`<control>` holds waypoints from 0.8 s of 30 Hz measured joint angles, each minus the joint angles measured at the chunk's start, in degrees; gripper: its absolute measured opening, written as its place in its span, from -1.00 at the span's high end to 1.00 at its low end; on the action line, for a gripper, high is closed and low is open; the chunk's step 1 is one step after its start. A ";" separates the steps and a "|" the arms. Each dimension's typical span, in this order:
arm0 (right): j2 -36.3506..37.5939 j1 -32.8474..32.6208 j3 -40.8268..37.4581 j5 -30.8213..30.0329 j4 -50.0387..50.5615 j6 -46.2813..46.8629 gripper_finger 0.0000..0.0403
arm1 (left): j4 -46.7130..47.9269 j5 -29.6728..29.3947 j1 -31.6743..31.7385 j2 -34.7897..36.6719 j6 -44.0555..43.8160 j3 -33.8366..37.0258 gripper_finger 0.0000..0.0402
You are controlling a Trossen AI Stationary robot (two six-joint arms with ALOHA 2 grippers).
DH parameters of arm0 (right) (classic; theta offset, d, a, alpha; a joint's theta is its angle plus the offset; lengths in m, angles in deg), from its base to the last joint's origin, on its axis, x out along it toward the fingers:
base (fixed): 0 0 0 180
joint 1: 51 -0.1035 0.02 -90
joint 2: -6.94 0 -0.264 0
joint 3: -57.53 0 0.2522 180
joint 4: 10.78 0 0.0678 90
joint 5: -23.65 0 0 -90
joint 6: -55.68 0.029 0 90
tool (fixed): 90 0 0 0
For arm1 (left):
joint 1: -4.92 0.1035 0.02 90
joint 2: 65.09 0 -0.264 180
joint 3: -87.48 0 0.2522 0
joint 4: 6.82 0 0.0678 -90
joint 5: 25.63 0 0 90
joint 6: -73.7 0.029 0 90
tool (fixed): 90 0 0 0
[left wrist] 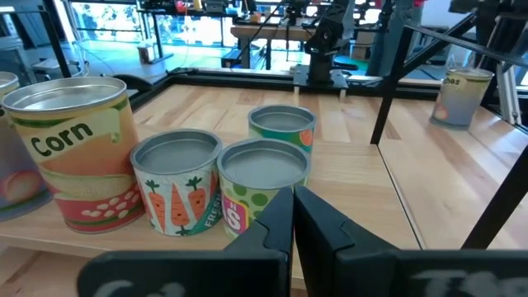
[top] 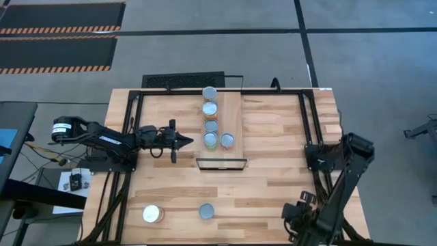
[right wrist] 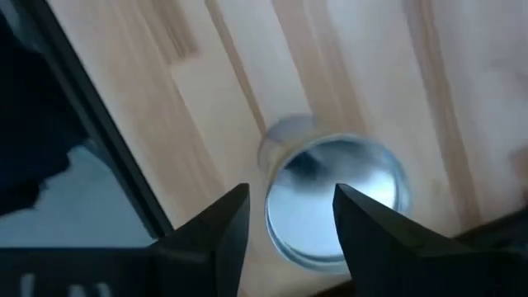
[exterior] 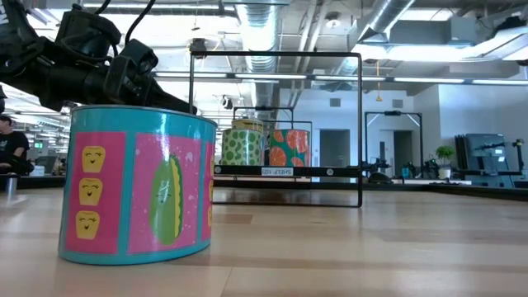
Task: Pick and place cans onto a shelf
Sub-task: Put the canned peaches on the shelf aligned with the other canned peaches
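5 cans sit on the shelf, the pale plank strip mid-table: 4 in a line down its left side, grey-top can at the far end, then corn can, then carrot can, then green-dot can, with 1 more can just beside the last, on its right; 2 cans off the shelf on the near table: white-top can near the left corner, grey can further right, well apart; low view is filled by a teal-pink can close to the camera, 2 shelf cans behind it inside a black frame; left gripper points at the shelf's left edge, level with the green-dot can, just beside it but not touching, fingers pressed together, nothing held; right gripper hangs over a silver-top can on the table, fingers spread, 1 on either side of the top, not gripping; the right arm is folded at the table's near right corner, its gripper visible in the high view
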 joint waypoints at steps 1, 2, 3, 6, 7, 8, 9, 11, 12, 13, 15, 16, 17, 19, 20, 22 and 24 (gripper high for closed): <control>-0.71 -0.02 0.00 0.83 0.09 -0.11 0.02 | 0.00 0.00 0.00 0.00 -0.02 0.00 1.00; -1.39 0.00 -0.04 1.41 0.03 -0.59 0.04 | 0.00 -0.01 0.00 0.00 -0.02 0.00 1.00; -1.93 0.03 -0.04 1.54 0.01 -1.10 0.06 | 0.00 0.00 0.00 0.00 -0.02 0.00 1.00; -3.16 0.57 0.08 1.71 0.93 -3.35 0.19 | 0.00 0.00 0.00 0.00 -0.04 0.00 1.00; -3.33 0.85 0.13 1.67 1.43 -4.26 0.25 | 0.00 0.00 0.00 0.00 -0.04 0.00 1.00; -3.59 1.12 0.16 1.61 2.03 -5.21 0.33 | 0.00 0.00 0.00 0.00 -0.04 0.00 1.00; -3.77 1.53 0.22 1.44 2.65 -6.23 0.42 | 0.00 0.00 0.00 0.00 -0.04 0.00 1.00; -3.98 2.48 0.13 1.33 4.55 -8.53 0.64 | 0.00 0.02 -0.02 0.00 -0.04 0.00 1.00; -4.05 3.07 0.06 1.13 5.42 -9.79 0.76 | 0.00 0.00 0.00 0.00 -0.04 0.00 1.00; -4.06 3.71 -0.03 0.64 6.34 -11.05 0.87 | 0.00 0.00 0.00 0.00 -0.04 0.00 1.00; -3.82 5.09 -0.07 -1.45 6.84 -13.44 0.94 | 0.00 0.02 0.00 0.00 -0.04 0.00 1.00; -3.45 6.00 -0.11 -2.62 6.71 -14.94 0.94 | 0.00 0.02 0.00 0.00 -0.04 0.00 1.00; -3.01 6.95 -0.11 -3.84 6.50 -16.15 0.93 | 0.00 0.02 -0.01 0.00 -0.04 0.00 1.00; -1.82 9.14 -0.11 -7.00 7.79 -19.20 0.96 | 0.00 0.02 0.00 0.00 -0.04 0.00 1.00; -1.12 10.37 -0.11 -8.67 8.43 -20.98 0.98 | -0.01 0.02 0.00 0.00 -0.04 0.00 1.00; 0.30 13.16 -0.11 -11.74 9.47 -24.69 0.98 | -0.02 0.04 0.00 0.00 -0.04 0.00 1.00; 2.57 16.50 -1.09 -14.20 9.93 -29.30 0.98 | -0.02 0.03 0.00 0.00 -0.04 0.00 1.00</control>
